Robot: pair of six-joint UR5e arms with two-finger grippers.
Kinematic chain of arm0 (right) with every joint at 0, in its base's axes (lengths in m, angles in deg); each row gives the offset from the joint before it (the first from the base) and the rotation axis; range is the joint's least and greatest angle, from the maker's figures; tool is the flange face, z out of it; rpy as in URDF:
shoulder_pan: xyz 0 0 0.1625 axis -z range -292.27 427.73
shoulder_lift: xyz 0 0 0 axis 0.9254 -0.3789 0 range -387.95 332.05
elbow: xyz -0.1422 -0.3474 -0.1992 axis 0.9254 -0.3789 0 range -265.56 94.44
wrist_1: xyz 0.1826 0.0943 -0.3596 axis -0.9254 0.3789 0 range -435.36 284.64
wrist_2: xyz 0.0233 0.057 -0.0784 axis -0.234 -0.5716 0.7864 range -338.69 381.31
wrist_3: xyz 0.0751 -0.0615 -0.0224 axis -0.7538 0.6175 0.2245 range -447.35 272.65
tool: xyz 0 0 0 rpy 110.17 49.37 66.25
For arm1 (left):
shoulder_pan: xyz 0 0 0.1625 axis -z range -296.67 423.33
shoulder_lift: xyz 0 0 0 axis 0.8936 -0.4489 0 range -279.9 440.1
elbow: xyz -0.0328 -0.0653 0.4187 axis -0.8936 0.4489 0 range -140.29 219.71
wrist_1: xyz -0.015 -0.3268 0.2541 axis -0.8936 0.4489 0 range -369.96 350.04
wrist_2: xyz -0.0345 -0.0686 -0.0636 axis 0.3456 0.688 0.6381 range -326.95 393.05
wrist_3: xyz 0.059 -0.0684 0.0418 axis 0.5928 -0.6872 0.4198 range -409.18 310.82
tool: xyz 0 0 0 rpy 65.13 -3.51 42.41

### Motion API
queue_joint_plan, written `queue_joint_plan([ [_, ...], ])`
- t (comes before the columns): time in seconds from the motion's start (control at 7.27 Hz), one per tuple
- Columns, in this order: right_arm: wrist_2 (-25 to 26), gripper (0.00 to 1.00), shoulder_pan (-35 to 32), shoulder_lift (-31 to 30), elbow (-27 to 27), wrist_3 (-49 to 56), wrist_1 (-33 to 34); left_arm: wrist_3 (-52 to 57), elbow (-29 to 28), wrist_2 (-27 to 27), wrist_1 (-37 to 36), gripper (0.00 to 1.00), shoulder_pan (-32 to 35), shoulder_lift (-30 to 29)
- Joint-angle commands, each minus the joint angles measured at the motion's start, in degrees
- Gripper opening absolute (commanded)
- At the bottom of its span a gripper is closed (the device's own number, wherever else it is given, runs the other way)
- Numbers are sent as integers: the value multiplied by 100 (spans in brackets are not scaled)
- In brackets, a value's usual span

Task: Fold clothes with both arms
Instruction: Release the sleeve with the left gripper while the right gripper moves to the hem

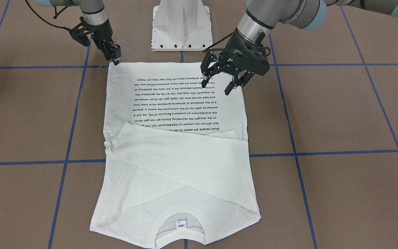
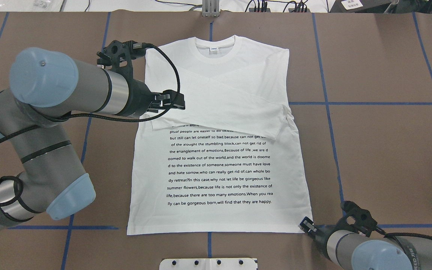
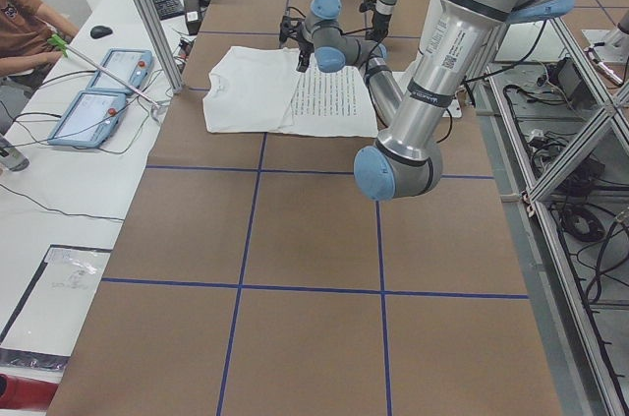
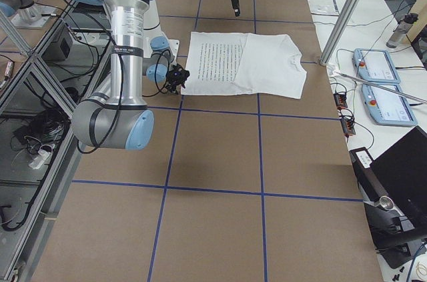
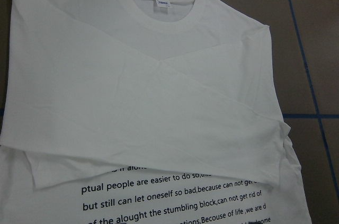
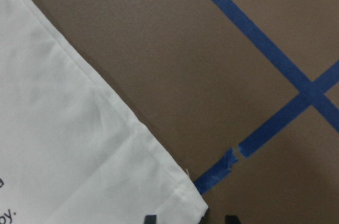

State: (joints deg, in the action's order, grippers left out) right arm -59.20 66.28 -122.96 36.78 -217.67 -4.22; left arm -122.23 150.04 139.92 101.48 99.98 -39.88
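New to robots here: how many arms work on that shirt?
2: the left arm above the shirt, the right arm at its hem corner.

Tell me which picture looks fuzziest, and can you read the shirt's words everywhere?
Right wrist view: fuzziest, a soft, grainy close-up of one corner of the T-shirt. Overhead view: the printed text is sharp and readable. Front-facing view: sharp but upside down. Side views: text too small to read.

White T-shirt lies flat on the counter, text up, sleeves crossed over its chest. Left claw hovers above it, spread wide; right claw sits parted at a hem corner.
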Motion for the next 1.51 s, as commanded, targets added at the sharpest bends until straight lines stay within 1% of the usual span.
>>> queue_joint_plan([
  [0.0, -17, 51, 14, 0, -17, 7, 5, 1, 6, 0, 0, 82, 0, 0],
  [0.28, -17, 47, 14, 0, -52, 7, 5, 1, 23, 0, 0, 82, 0, 0],
  [0.55, -26, 46, 14, -9, -61, 7, 5, 1, 41, 0, 0, 82, 0, 0],
  [0.69, -43, 0, 5, 0, -43, 7, 5, 1, 50, 0, 0, 82, 9, 0],
  [1.1, -139, 0, -3, 0, -17, 16, -4, -60, 111, 18, -9, 83, 9, 44],
  [1.24, -149, 0, -12, 0, -8, 16, -4, -339, 111, 70, -17, 83, 0, 44],
  [1.38, -166, 0, -21, -44, 140, 16, 5, -646, 216, 131, -35, 83, -17, 166],
])
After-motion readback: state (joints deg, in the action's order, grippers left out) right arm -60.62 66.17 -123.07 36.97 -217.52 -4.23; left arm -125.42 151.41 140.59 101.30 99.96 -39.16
